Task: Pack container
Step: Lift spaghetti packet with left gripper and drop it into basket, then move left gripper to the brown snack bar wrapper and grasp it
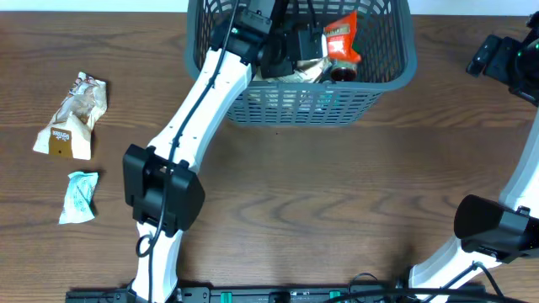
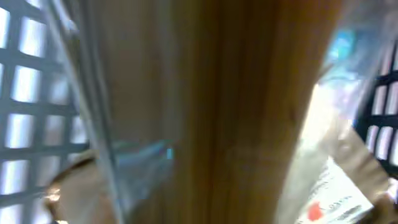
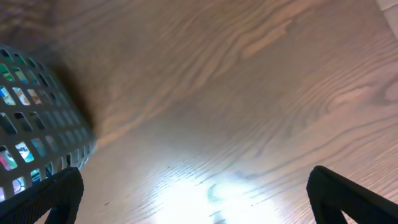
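The grey-blue mesh container (image 1: 383,84) stands at the back middle of the table. My left gripper (image 1: 296,46) reaches down inside it, beside an orange-red packet (image 1: 343,40) and over a pale clear packet (image 1: 307,74). The left wrist view is blurred and filled by a clear packet with brown contents (image 2: 217,112). The container's mesh (image 2: 25,93) shows behind it, and my left fingers are hidden. My right gripper (image 1: 505,59) is open and empty over bare wood (image 3: 196,199), right of the container's corner (image 3: 37,124).
A brown and white snack packet (image 1: 74,118) and a small pale teal packet (image 1: 79,195) lie on the table at the far left. The left arm's base stands at the front left, the right arm's at the front right.
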`<state>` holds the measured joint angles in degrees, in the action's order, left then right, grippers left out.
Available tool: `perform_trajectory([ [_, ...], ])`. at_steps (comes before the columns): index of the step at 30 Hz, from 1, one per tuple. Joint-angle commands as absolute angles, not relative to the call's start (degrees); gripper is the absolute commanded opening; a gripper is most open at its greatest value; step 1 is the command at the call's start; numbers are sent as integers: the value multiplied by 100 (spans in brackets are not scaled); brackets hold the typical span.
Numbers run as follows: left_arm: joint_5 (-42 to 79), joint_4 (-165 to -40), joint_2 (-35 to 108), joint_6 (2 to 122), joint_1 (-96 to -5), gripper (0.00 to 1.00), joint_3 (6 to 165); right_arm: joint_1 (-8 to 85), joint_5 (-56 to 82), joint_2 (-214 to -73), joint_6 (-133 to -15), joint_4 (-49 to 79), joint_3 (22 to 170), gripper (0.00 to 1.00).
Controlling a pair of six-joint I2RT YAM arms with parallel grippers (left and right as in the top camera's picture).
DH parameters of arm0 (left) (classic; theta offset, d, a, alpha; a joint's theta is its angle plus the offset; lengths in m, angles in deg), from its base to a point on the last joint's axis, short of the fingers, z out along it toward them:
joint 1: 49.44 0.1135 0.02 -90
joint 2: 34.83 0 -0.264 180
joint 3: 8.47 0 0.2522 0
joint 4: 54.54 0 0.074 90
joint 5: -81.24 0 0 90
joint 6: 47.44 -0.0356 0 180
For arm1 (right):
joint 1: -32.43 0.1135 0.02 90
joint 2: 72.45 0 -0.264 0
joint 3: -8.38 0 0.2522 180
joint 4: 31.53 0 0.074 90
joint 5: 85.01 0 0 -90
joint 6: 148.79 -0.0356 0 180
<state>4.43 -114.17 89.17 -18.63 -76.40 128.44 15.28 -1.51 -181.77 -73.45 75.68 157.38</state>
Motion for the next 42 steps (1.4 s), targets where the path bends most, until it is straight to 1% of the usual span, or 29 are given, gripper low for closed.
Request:
perform_trajectory([
  [1,623,-11465,9011,-1529,-7631,33,13023,1563,-208,-18111,-7258,7570,15711,99],
  [2,623,-11458,9011,-1463,-7631,45,13026,1563,-208,-18111,-7242,7564,15711,99],
  [3,623,-11452,9011,-1358,-7631,60,13026,1563,-208,-18111,-7240,7553,15711,99],
  [4,623,-11454,9011,-1295,-7638,67,13026,1563,-208,-18111,-7236,7546,15711,99],
  [6,623,-11458,9011,-1256,-7642,76,13026,1563,-208,-18109,-7185,7544,15711,99],
  [7,623,-11463,9007,-1256,-7644,84,13026,1563,-208,-18109,-7172,7544,15711,99],
  [8,620,-11473,8992,-1256,-7653,98,13026,1563,-208,-18111,-7155,7544,15711,99],
  [12,599,-11471,8841,-989,-7664,98,13030,1563,-208,-18111,-7133,7559,15711,99],
  [15,402,-11478,8596,-595,-7653,98,13082,1563,-208,-18109,-7133,7566,15711,99],
  [17,236,-11500,8362,-593,-7651,98,13124,1563,-208,-18109,-7131,7566,15711,99],
  [19,-66,-11508,8074,-536,-7653,98,13157,1563,-208,-18111,-7070,7557,15711,99],
  [23,-621,-11581,7422,102,-7585,98,13196,1563,-205,-18109,-7070,7566,15711,99],
  [27,-840,-11994,6703,528,-7303,98,13196,1566,-205,-18109,-7070,7566,15711,99],
  [30,-844,-12260,6225,915,-6936,98,13196,1563,-208,-18109,-7067,7553,15711,99],
  [34,-962,-12350,5761,1995,-6077,98,13196,1563,-208,-18111,-7067,7546,15711,99],
  [35,-973,-12446,5715,2067,-5883,98,13196,1563,-208,-18109,-7067,7546,15711,99],
  [38,-964,-13115,5687,2027,-5089,98,13194,1566,-203,-18109,-7072,7542,15711,99],
  [42,-940,-14039,6030,1400,-4143,98,13189,1566,-205,-18109,-7072,7531,15711,99],
])
